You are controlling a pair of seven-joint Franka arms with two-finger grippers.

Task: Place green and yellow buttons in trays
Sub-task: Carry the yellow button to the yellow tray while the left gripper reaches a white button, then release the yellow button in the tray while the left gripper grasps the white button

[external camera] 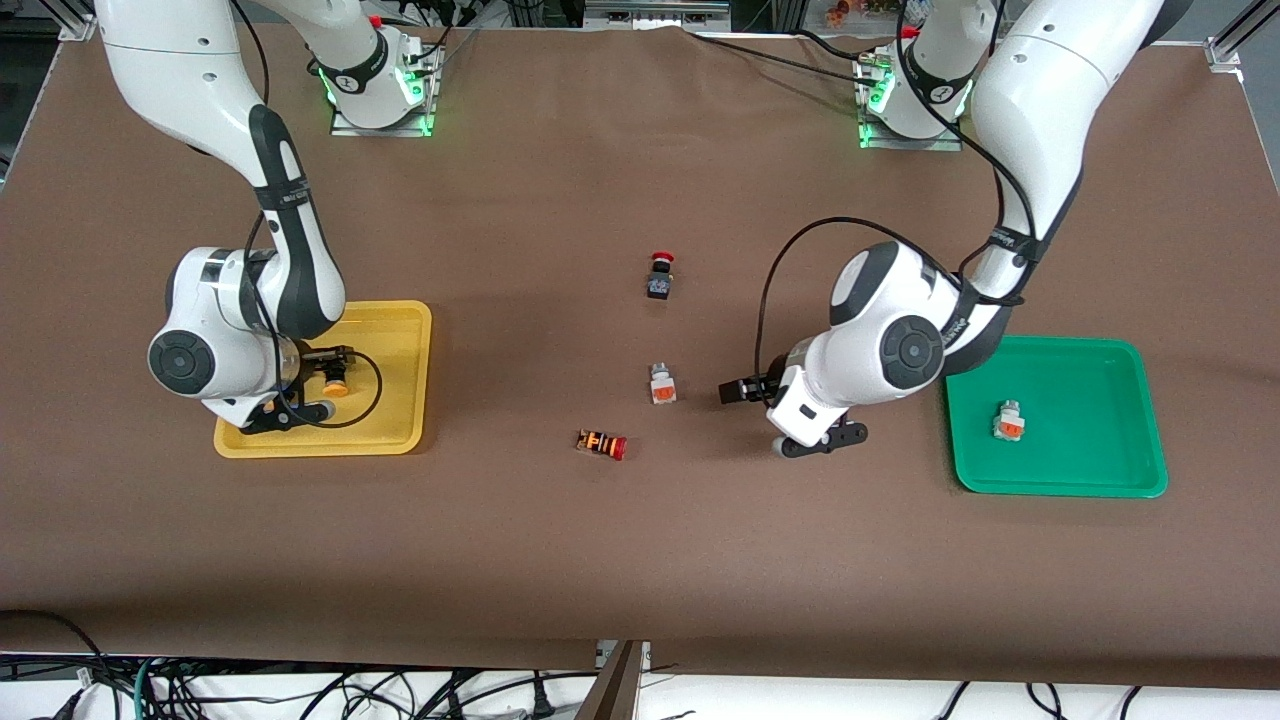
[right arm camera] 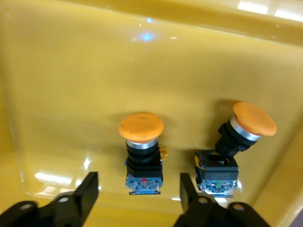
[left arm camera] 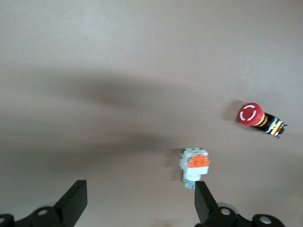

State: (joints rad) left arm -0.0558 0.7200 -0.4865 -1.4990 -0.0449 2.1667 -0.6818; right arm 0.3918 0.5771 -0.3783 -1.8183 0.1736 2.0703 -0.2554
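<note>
The right gripper [right arm camera: 135, 196] is hanging open and empty inside the yellow tray [external camera: 410, 325], both yellow-capped buttons [right arm camera: 141, 151] lying beneath it, evidently just deposited. The left gripper [left arm camera: 139, 208] is hovering wide open and empty near the loose white button [left arm camera: 194, 166], seemingly lining up a grasp, while another white button [external camera: 1009, 421] is sitting in the green tray [external camera: 1100, 470].

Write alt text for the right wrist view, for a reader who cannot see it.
Two black-bodied push buttons with round yellow-orange caps, one beside the other, lie inside the yellow tray. The right gripper hovers open over the tray, its fingers astride the first button's base without gripping it.
</note>
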